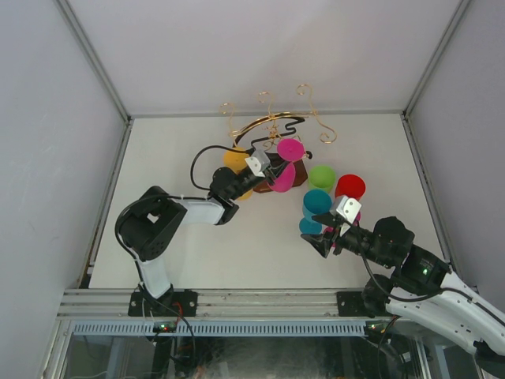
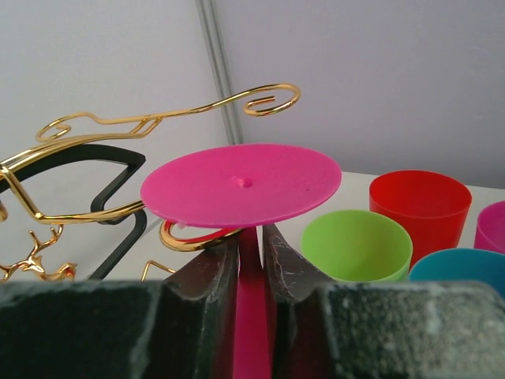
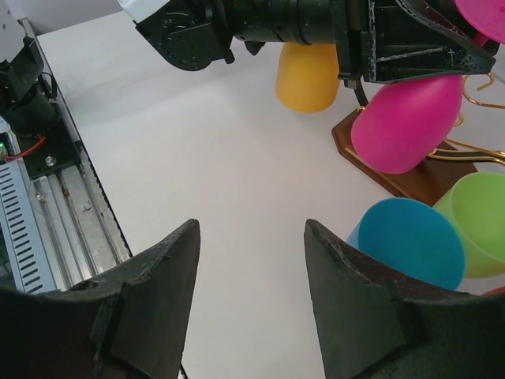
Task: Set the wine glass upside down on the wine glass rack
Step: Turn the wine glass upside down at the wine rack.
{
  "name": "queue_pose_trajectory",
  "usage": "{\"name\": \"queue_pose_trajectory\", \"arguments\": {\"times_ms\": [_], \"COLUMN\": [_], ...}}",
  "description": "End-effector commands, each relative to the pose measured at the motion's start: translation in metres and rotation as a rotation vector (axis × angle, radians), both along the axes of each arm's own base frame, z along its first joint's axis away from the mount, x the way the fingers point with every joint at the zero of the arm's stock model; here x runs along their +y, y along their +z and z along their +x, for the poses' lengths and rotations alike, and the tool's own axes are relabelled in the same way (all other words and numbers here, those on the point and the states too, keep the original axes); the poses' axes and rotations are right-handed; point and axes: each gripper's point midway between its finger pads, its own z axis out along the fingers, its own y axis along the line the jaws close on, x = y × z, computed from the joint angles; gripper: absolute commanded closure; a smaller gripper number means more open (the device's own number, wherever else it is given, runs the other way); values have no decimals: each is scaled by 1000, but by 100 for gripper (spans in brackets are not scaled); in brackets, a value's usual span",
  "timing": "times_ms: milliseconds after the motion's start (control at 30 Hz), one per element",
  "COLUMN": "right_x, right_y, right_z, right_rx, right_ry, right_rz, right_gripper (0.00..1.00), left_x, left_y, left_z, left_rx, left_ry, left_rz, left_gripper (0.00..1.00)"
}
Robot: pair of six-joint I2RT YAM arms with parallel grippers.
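My left gripper [image 1: 272,167] is shut on the stem of a pink wine glass [image 1: 284,175] that is held upside down, foot upward. In the left wrist view the stem runs between the fingers [image 2: 211,276], and the round pink foot [image 2: 241,184] sits just above a gold curl of the wine glass rack [image 2: 158,122]. The rack [image 1: 272,118] stands at the back centre, and its dark wooden base [image 3: 410,178] lies under the pink bowl [image 3: 406,122]. My right gripper [image 3: 251,229] hangs open over bare table, with nothing between its fingers.
An orange glass [image 1: 235,160] hangs upside down at the rack's left side. Green [image 1: 321,176], red [image 1: 349,187] and teal [image 1: 316,203] glasses stand grouped right of the rack, close to my right gripper [image 1: 327,233]. Another pink glass [image 2: 493,225] shows at the right edge.
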Motion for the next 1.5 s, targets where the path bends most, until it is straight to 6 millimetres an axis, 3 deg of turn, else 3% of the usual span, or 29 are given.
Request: {"name": "queue_pose_trajectory", "arguments": {"times_ms": [0,400,600,900,1333,1467], "right_x": [-2,-1,-2,-1,-3,-5], "right_y": [26,25,26,25,24,23], "right_z": [-3,-2,-3,-2,-3,-3], "right_rx": [-40,-45,-47,-46,-44,-44], "right_ry": [0,4,4,3,-2,-7], "right_rz": [58,54,57,53,50,48], "right_gripper": [44,44,44,44,44,44], "left_x": [2,0,2,2,6,7], "left_y": [33,30,31,32,31,30], "left_z": [-27,-31,-31,-37,-42,-44], "left_rx": [-58,-11,-5,-10,21,43], "left_ry": [-90,-121,-114,-136,-143,-150], "left_rz": [-82,-96,-103,-97,-107,-115], "left_gripper": [79,78,73,82,76,82]}}
